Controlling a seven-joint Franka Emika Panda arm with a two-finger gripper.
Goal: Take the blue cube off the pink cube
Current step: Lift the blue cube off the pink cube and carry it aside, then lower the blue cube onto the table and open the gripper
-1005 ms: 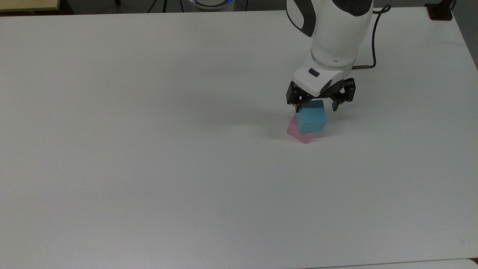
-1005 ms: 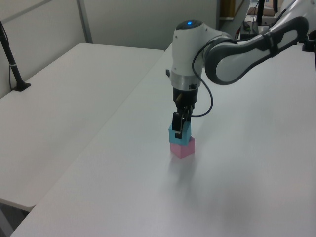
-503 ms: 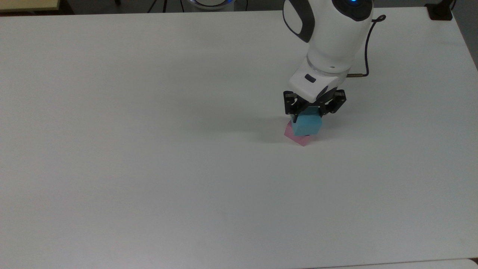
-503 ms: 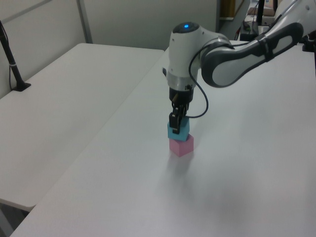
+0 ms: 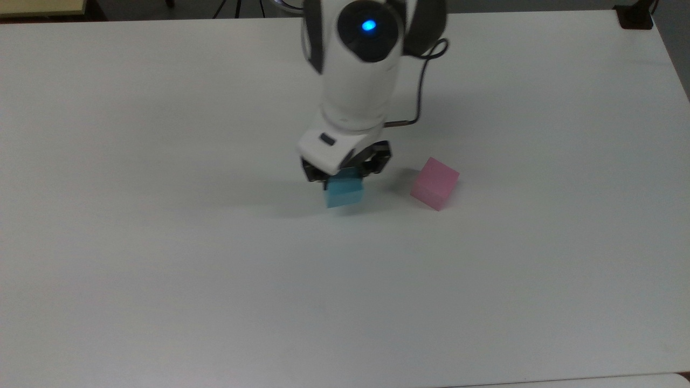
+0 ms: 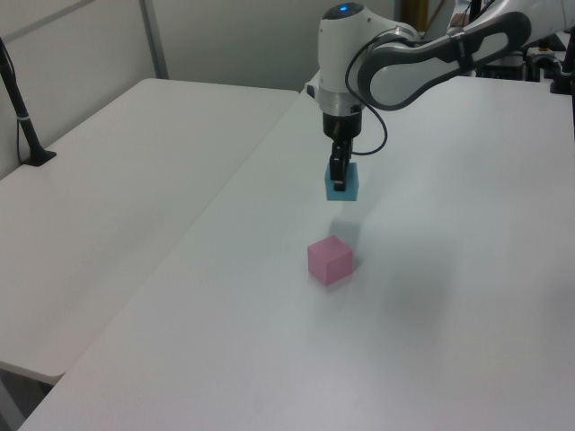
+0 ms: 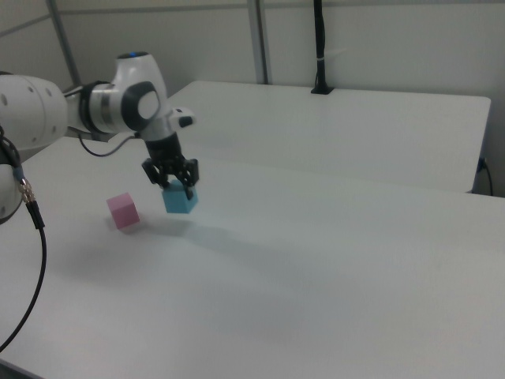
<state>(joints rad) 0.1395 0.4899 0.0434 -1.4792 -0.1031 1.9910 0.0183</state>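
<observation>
- Pink cube: sits alone on the white counter, top face now bare; half a second ago it carried the blue cube.
- Blue cube: lifted off and carried well towards the top view's left, hanging just above the counter.
- Pincer: closed on the blue cube's upper part.
- Status: the separation is judged done; only setting down and releasing remain.

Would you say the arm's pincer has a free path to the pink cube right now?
Probably not yet: the pincer is shut on the blue cube. The pink cube itself stands alone with bare table around it.
</observation>
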